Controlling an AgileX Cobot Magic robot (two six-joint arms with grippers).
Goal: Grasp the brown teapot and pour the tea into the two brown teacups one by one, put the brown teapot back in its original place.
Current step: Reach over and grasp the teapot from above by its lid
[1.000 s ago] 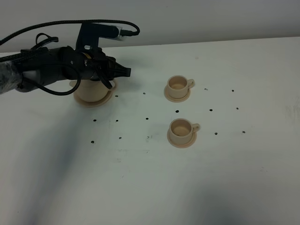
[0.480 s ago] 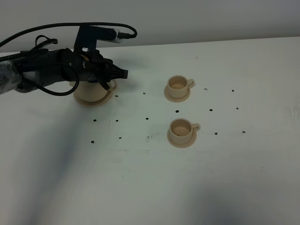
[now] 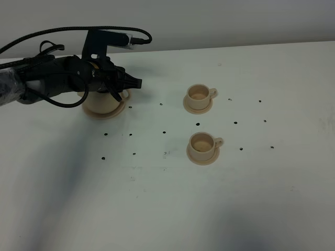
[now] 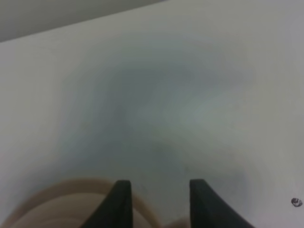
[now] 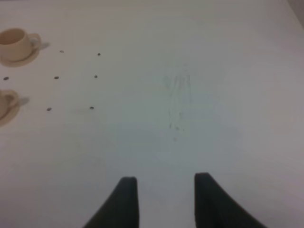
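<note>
The brown teapot [image 3: 99, 103] stands at the far left on its wide saucer, the original place [image 3: 114, 113], and its top is hidden under my left gripper [image 3: 131, 84]. That gripper hovers over the pot with its dark fingers apart and pointing toward the table's middle. In the left wrist view the left gripper [image 4: 159, 192] is open with bare table in the gap, and a blurred tan curve [image 4: 57, 209] of the pot or its saucer sits just below. The two brown teacups, far [image 3: 199, 94] and near [image 3: 202, 144], stand on their small saucers. My right gripper [image 5: 164, 192] is open over bare table.
The white table [image 3: 251, 198] carries scattered small dark dots. Black cables [image 3: 47, 34] loop over the left arm at the far left. The right wrist view catches the far cup [image 5: 16, 42] and part of the near cup [image 5: 5, 107] off to one side.
The left gripper has drifted slightly back toward the left over the teapot. Its opening looks the same, and the teapot and cups have not moved.
</note>
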